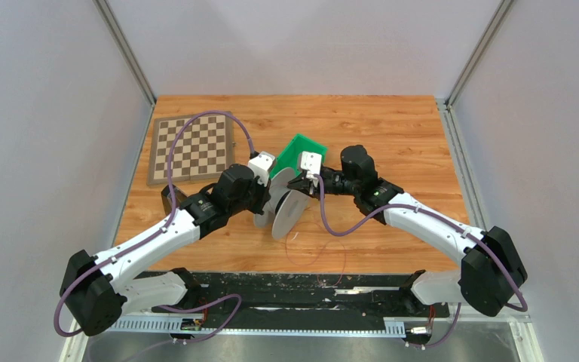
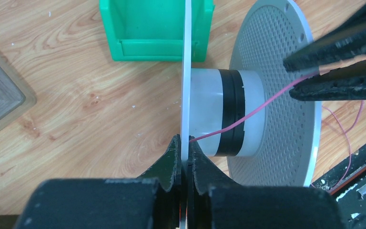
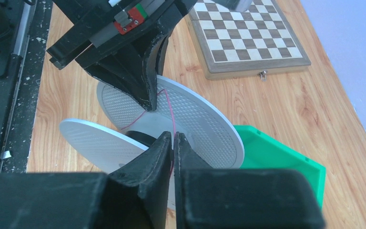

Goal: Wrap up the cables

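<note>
Wrist views show left fingers (image 2: 177, 153) clamping the pale grey perforated spool disc (image 3: 195, 124), right fingers (image 3: 167, 144) slightly open around thin pink wire (image 2: 262, 103).

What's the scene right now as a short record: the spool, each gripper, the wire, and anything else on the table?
spool: pale grey, two perforated discs, white hub with black band, held tilted
left gripper: shut on one disc's edge
right gripper: slightly open around pink wire
wire path: hub to right gripper, slack trailing on table
other items: green bin, chessboard
</note>
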